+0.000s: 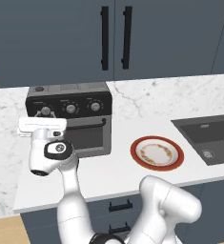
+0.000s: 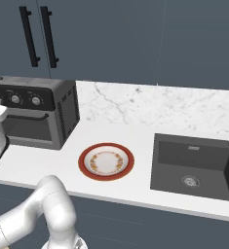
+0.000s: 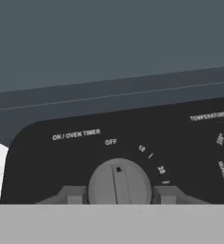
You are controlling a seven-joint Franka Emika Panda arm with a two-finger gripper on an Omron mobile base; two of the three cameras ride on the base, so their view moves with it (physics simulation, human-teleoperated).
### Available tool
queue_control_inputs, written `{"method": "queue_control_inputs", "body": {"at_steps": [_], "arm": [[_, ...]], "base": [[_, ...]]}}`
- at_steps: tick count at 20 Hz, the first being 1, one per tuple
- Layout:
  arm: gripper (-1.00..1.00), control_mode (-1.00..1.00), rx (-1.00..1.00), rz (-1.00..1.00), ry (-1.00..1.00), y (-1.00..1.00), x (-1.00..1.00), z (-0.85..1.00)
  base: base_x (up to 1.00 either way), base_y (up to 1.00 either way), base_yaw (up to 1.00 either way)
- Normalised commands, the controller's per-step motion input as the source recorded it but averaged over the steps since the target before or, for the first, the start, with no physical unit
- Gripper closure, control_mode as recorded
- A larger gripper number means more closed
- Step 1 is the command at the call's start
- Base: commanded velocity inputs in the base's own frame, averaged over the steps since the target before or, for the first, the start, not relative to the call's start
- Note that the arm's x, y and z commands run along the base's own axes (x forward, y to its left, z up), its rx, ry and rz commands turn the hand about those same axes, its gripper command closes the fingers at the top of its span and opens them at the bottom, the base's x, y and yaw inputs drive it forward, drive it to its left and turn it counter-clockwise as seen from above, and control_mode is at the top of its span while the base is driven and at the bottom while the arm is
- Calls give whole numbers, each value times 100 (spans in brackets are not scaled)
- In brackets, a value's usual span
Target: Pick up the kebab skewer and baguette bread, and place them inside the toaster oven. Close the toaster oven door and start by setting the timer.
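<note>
The grey toaster oven point(image 1: 70, 119) point(image 2: 38, 116) stands at the back left of the counter. Its door point(image 1: 85, 136) point(image 2: 28, 127) is up and closed, with the black bar handle across the top. My gripper point(image 1: 44, 116) point(image 3: 119, 194) is at the left end of the black panel. It is shut on the silver timer knob point(image 3: 119, 183), with a fingertip point(image 3: 73, 194) against each side. The knob's mark points up, close to OFF. The kebab skewer and baguette bread are out of view.
A red-rimmed plate point(image 1: 134, 151) point(image 2: 82, 163) lies bare on the counter right of the oven. A dark sink point(image 1: 208, 138) point(image 2: 194, 165) is set in at the far right. Two more knobs point(image 1: 71, 108) sit along the panel. Dark cabinets hang above.
</note>
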Motion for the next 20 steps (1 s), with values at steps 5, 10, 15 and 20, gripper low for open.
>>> {"method": "queue_control_inputs", "body": {"at_steps": [5,10,15,20], "arm": [[100,-100,25,0,-16,0,0,22],[100,-100,24,0,-1,1,0,34],[100,-100,28,0,15,0,1,44],[100,-100,31,0,31,-5,2,53]], "base": [[0,0,0],[0,0,0],[0,0,0],[0,0,0]]}}
